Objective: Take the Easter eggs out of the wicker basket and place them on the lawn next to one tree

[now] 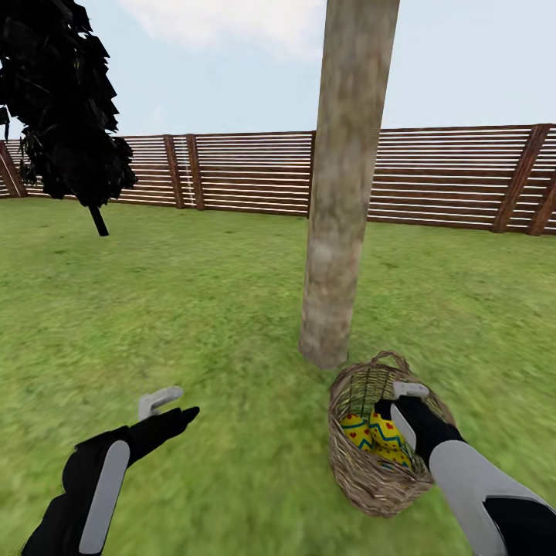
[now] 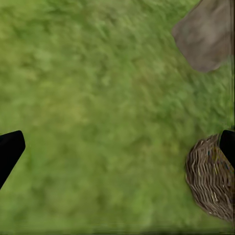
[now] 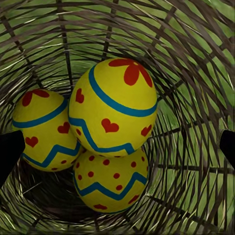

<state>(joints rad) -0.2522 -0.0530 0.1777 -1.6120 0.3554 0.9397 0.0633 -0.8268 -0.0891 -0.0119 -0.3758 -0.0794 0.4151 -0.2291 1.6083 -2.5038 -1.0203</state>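
A slatted brown fence (image 1: 255, 171) rings the garden under a pale sky, with mottled green lawn (image 1: 193, 309) running up to it and a black-leaved conifer (image 1: 66, 108) standing at the far left. A thick grey-brown tree (image 1: 344, 185) rises mid-lawn, and the basket (image 1: 363, 471) sits on the grass just beside its foot, on the robot's side. All three eggs (image 3: 112, 105) lie inside: one with a red flower rests on top of one with hearts (image 3: 41, 129) and one with red dots (image 3: 110, 181), the three touching. The right gripper (image 1: 403, 409) reaches down into the basket's mouth, its fingers spread wide above the eggs and holding nothing. The left gripper (image 1: 166, 405) hangs over bare grass well to the basket's left, fingers likewise apart and empty.
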